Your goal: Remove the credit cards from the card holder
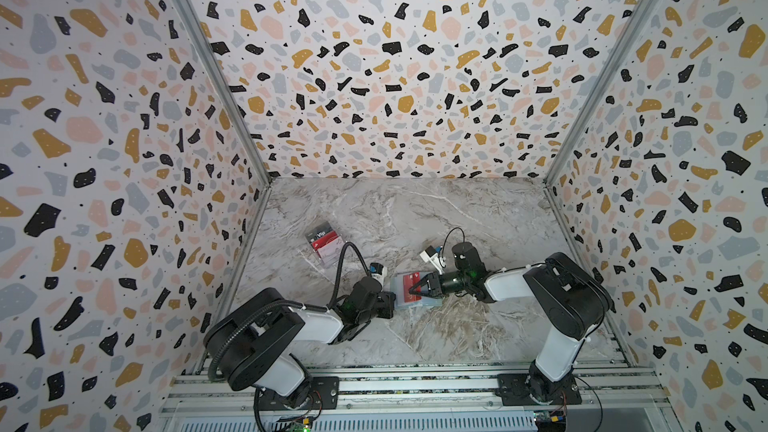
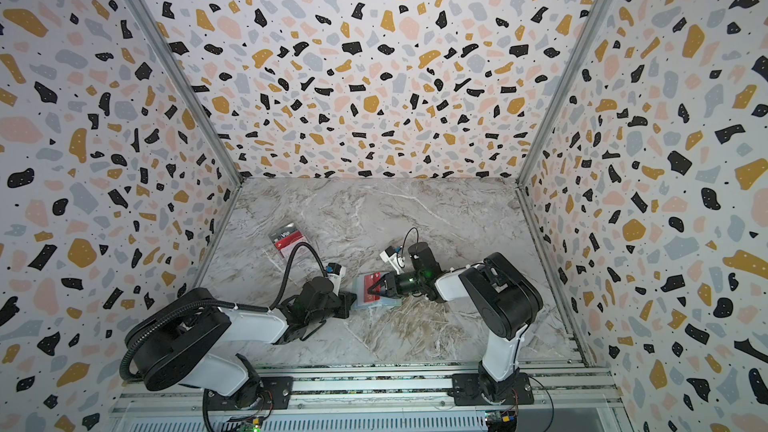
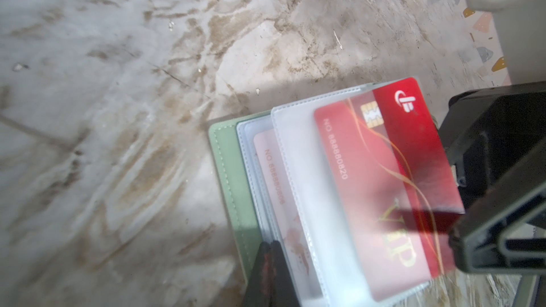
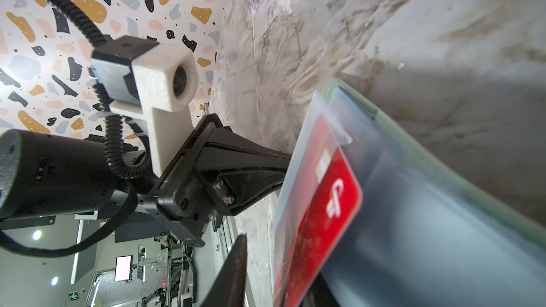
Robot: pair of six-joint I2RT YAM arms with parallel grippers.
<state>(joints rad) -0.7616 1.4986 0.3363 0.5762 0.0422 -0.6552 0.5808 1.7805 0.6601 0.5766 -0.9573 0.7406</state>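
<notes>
Desk [image 1: 415, 218], marbled, walled on three sides with terrazzo-print panels.

Card holder [image 3: 230, 172]: lies open and flat near the middle of the desk, between the two tools. Mint cover underneath, clear sleeves fanned on top.

Red card [image 3: 393, 178]: in the top sleeve. The end with the white logo sticks out past the sleeve mouth; the rest, chip and gold "VIP" included, is under frosted plastic.

Pale pink card [image 3: 277, 196]: fully inside a lower sleeve, half covered by the sleeve above it.

Left tool [image 3: 267, 249]: tips closed together, resting on the holder where cover and sleeves meet. Cannot tell whether any sleeve is pinched between them.

Right tool [image 1: 415, 289]: reaches in from the opposite side, jaws parted. The exposed end of the red card and its sleeve edge sit between the fingers. In the right wrist view one finger stands clear of the sleeve with desk showing in the gap; the other is hidden behind the card. No grip visible.

Obstructions: the right tool's body hides the card's near edge in the left wrist view.

Elsewhere: clear plastic box [image 1: 326, 247] well apart toward the far left of the desk, holding a dark grey "Vip" card [image 1: 318, 236] above a paler one.
</notes>
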